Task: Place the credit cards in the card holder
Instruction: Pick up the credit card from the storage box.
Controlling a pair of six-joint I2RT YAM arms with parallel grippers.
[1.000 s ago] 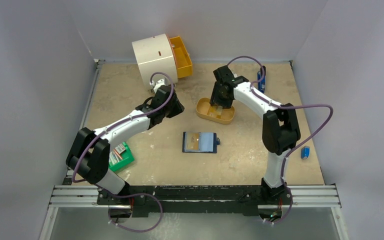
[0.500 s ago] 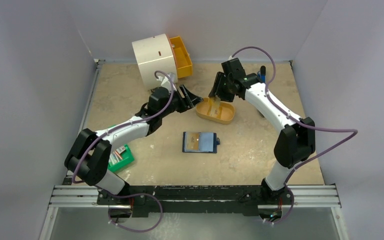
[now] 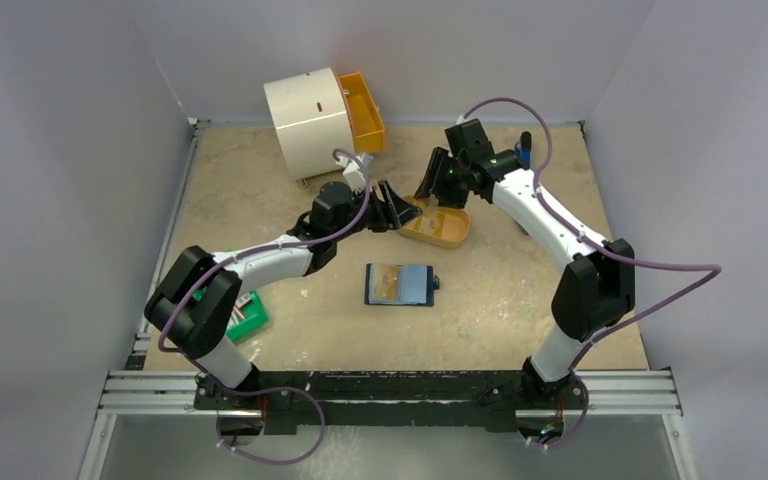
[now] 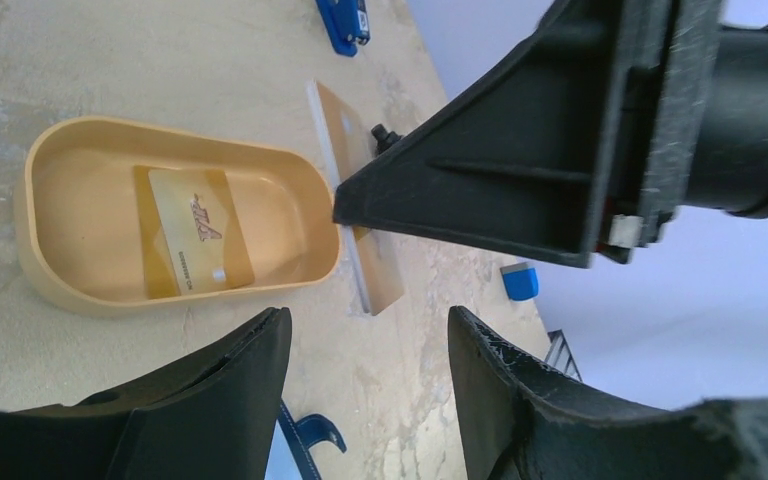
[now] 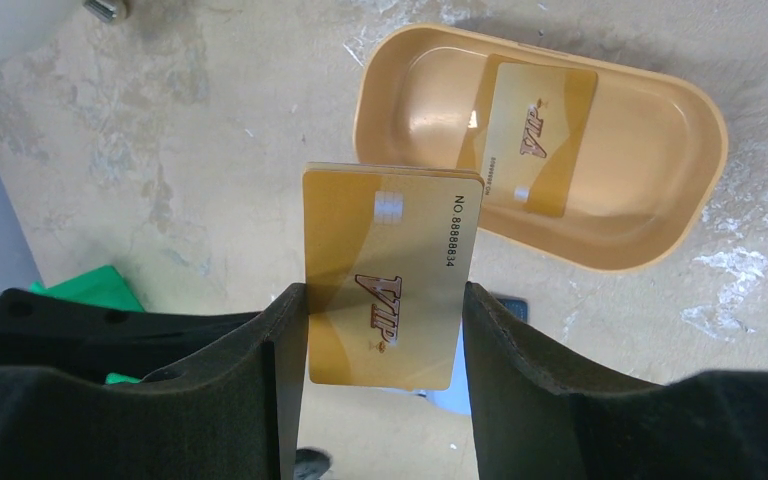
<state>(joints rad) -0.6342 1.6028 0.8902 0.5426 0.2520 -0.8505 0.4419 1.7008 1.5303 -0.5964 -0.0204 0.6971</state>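
Note:
My right gripper [image 5: 382,290] is shut on a gold credit card [image 5: 392,300] marked VIP, held by its long edges above the table beside the orange oval tray [image 5: 660,240]. Another credit card [image 5: 540,135] lies flat in the tray. In the top view my right gripper [image 3: 430,195] hangs over the tray's [image 3: 457,238] left end. My left gripper [image 3: 405,210] is open and empty just left of it. In the left wrist view the held card [image 4: 360,210] shows edge-on past my open left gripper [image 4: 368,325]. The card holder [image 3: 400,285] lies open mid-table with a tan card in its left pocket.
A cream drum [image 3: 308,120] with an orange box [image 3: 363,110] stands at the back left. A green box [image 3: 240,312] lies under the left arm. Small blue objects lie at the back right [image 3: 523,155] and the right edge [image 3: 611,305].
My right gripper has risen out of the tray with the card in it. My left arm has stretched right, bringing its open gripper to the tray's left end.

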